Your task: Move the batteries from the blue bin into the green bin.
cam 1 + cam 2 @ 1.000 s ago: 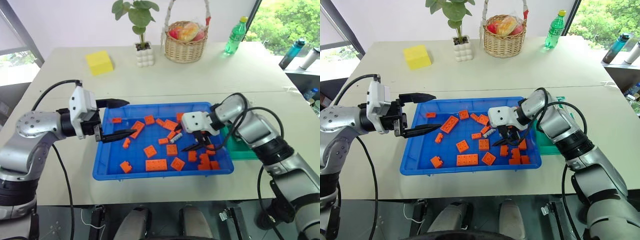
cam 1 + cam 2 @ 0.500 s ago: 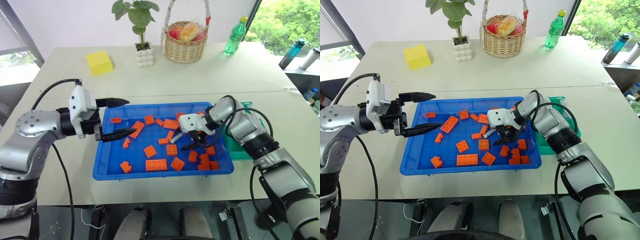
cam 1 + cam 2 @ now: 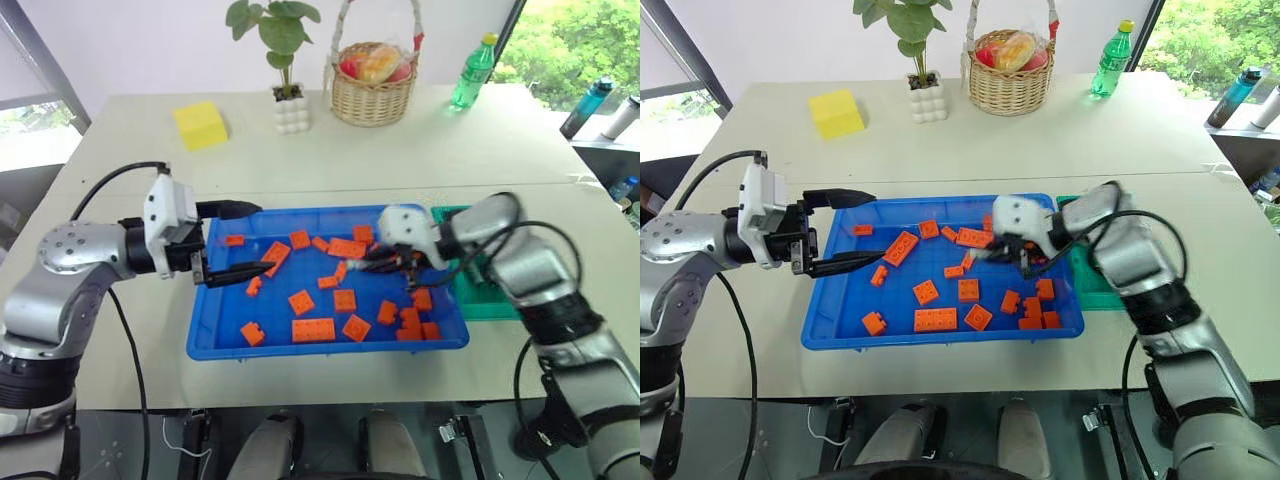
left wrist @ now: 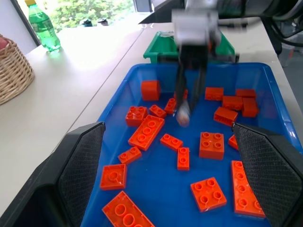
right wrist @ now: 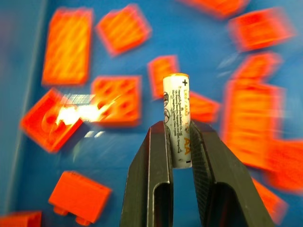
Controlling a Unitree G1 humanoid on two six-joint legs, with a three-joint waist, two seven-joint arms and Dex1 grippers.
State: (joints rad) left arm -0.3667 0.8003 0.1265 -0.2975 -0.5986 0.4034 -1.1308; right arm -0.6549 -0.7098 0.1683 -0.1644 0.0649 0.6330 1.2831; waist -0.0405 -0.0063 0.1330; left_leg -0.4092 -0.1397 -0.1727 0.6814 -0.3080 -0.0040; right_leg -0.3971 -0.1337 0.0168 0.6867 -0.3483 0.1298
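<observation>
Looking through each view in turn, operator, you get these lines.

Left eye view, bins: you see the large shallow bright blue plastic bin (image 3: 210,335) at centre frame on the pale table (image 3: 150,170), strewn with orange toy bricks (image 3: 313,329); the smaller deep green plastic bin (image 3: 480,296) touches its right rim.
Left eye view, right gripper: the right gripper (image 3: 372,264) sits right of centre, above the upper middle of the blue bin; it is motion-blurred here.
Left eye view, left gripper: the left gripper (image 3: 245,240) is left of centre, its two black fingers spread wide, over the blue bin's left part, with nothing between them.
Left eye view, background: along the top you find a yellow block (image 3: 199,125), a potted green plant in a white pot (image 3: 287,100), a wicker basket of fruit (image 3: 372,88) and a green plastic bottle (image 3: 470,72).

Left wrist view, right gripper: at upper centre you see the right gripper (image 4: 184,111) hanging over the blue bin (image 4: 118,97), a small white cylinder battery (image 4: 182,114) at its tips, raised off the bricks.
Left wrist view, green bin: it (image 4: 161,49) lies behind that gripper at the top.

Right wrist view, grip: at centre frame the two black fingers (image 5: 158,156) are clenched on the white AA battery (image 5: 177,118), which stands upright between them with its plus end upward.
Right wrist view, backdrop: blurred orange bricks on blue bin floor (image 5: 113,146).
</observation>
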